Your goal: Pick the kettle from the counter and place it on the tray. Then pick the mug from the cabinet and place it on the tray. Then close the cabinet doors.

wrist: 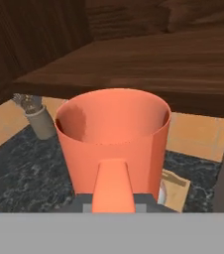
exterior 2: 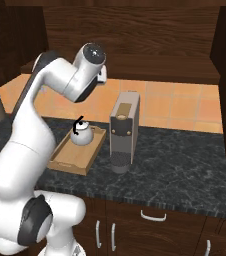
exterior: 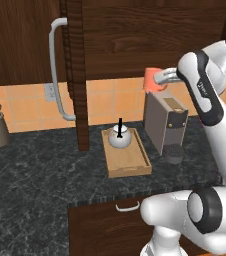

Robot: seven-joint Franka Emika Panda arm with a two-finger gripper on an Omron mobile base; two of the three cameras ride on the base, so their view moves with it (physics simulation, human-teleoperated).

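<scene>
- I see the mug (exterior: 153, 79) in the air above the coffee machine (exterior: 166, 121), just below the cabinet (exterior: 150, 35) — clear of its shelf.
- My fingers pinch the mug (wrist: 111, 136) by its near side, the handle facing the hand camera.
- The kettle (exterior: 119, 137) sits on the tray's (exterior: 132, 167) far end.
- The tray (exterior 2: 70, 161) rests on the bench (exterior: 35, 175), beside the machine.
- Both cabinet doors stand open.

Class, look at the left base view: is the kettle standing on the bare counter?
No. The kettle stands inside the wooden tray, at its far end, not on the bare counter.
</scene>
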